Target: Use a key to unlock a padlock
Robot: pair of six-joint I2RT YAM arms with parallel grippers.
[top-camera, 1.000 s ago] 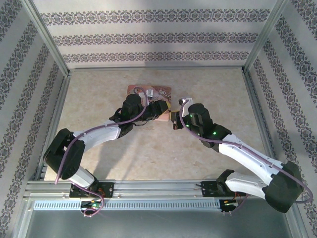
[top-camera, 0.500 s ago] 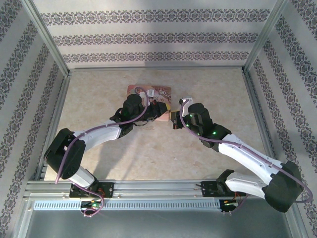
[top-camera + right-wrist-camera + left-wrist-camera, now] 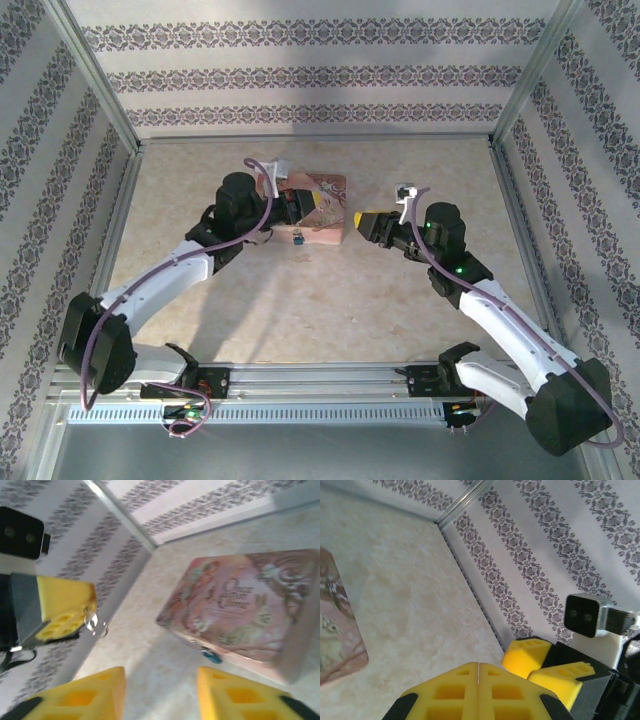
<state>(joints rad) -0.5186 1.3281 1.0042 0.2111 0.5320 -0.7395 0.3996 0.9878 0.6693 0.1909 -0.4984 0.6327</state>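
Observation:
The tiny blue padlock (image 3: 298, 238) hangs at the front edge of the flat pink box (image 3: 328, 186); the right wrist view has the padlock (image 3: 212, 655) under the box's rim (image 3: 250, 610). My left gripper (image 3: 316, 203) is over the box, its yellow jaws pressed together (image 3: 478, 667). In the right wrist view a small silvery key with a ring (image 3: 93, 622) dangles from the left gripper's tip. My right gripper (image 3: 362, 221) is just right of the box, open (image 3: 161, 676) with nothing between its fingers, facing the padlock.
The beige table (image 3: 320, 300) is fenced by patterned walls and a metal frame (image 3: 110, 230). The right gripper's yellow fingers (image 3: 525, 655) and its wrist camera (image 3: 587, 615) sit close to my left gripper.
The left arm has risen and moved slightly to the left with its gripper shut. The right gripper has pulled away to the right and opened. The padlock now shows at the box's front edge.

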